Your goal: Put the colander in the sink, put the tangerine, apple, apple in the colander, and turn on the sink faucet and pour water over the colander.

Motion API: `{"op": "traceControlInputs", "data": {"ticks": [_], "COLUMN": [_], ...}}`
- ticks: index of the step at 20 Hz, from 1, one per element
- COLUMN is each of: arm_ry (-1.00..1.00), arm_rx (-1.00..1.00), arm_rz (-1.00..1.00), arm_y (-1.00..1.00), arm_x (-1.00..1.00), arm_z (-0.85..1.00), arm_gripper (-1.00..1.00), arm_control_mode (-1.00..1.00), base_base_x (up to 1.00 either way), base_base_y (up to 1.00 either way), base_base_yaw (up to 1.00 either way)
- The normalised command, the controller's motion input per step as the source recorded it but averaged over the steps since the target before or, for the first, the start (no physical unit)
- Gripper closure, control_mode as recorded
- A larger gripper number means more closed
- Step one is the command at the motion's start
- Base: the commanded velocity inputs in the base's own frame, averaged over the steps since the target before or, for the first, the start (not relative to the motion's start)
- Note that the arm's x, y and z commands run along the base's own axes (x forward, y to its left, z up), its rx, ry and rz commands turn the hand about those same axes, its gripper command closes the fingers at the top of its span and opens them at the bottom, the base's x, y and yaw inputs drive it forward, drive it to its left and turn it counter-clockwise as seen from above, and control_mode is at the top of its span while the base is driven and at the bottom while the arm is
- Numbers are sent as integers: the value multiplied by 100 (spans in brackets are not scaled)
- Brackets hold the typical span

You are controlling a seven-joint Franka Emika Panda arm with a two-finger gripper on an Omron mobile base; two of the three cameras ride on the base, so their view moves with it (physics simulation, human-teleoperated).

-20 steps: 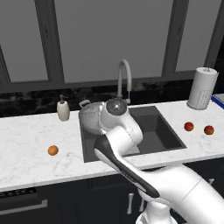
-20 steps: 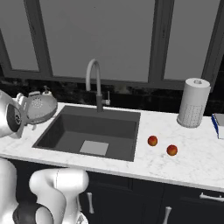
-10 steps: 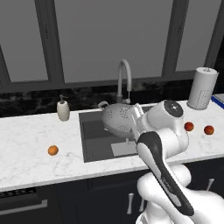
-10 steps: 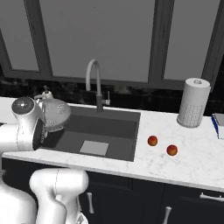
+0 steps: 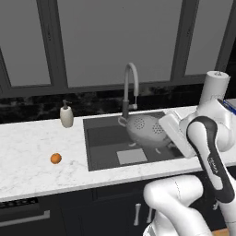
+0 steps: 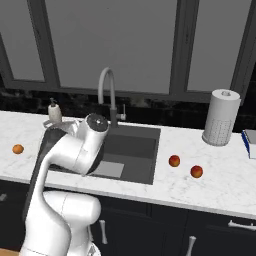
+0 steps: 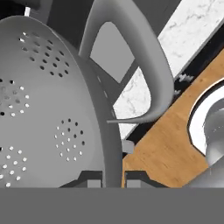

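Hanging tilted over the sink (image 5: 99, 140), colander (image 5: 144, 130) rim pinched in the closed gripper (image 7: 114, 178), clear of basin walls, just right of faucet (image 5: 130, 87); open basin below.

Arm folded, pincer clamped.
Pincer (image 7: 114, 178) closed on the colander (image 7: 52, 105) rim, one dark fingertip (image 7: 92, 180) either side of the wall; loop handle arches just above; wrist turned sideways.

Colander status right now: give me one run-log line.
gripper: shut on colander rim | colander: tilted, held above sink | tangerine: on counter left of sink | apples: on counter right of sink | faucet: off
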Motion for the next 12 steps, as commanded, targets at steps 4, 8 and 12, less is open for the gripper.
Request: {"op": "traceControlInputs", "data": {"ticks": [4, 8, 12], "arm_ry": [18, 15, 10], "arm_rx": [-2, -1, -3], "arm_rz": [43, 30, 24], "arm_y": [-71, -34, -11], "arm_x": [80, 100, 100], "arm_z": [-39, -46, -55], "arm_gripper": [100, 100, 100], "arm_control_mode": [-100, -100, -100], "base_base_x": [0, 0, 0], "base_base_y": [0, 0, 0], "base_base_yaw": [0, 0, 0]}}
